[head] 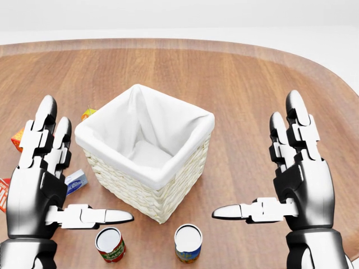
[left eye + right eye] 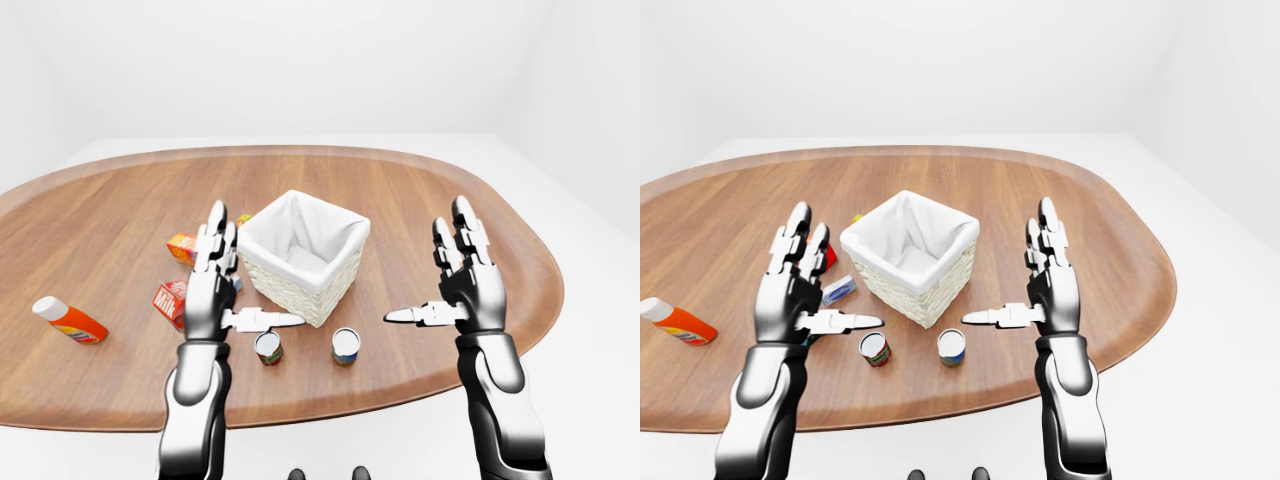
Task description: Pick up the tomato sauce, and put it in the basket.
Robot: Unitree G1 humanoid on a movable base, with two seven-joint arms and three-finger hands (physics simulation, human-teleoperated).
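Observation:
The tomato sauce can [image 1: 110,244], red and green labelled with a white top, stands upright on the wooden table [image 1: 241,84] near the bottom of the head view. It is just below my left thumb. The wicker basket [image 1: 147,185] with a white cloth lining sits in the middle, above the can. My left hand [image 1: 78,168] is open, fingers up, left of the basket and holding nothing. My right hand [image 1: 258,162] is open too, off to the basket's right, its thumb pointing inward.
A second can [image 1: 188,242] with a blue and yellow label stands right of the tomato sauce. Left of the basket lie a small blue-white box [image 1: 76,182], a red milk carton [image 2: 170,298], an orange box [image 2: 182,246] and an orange bottle [image 2: 68,320].

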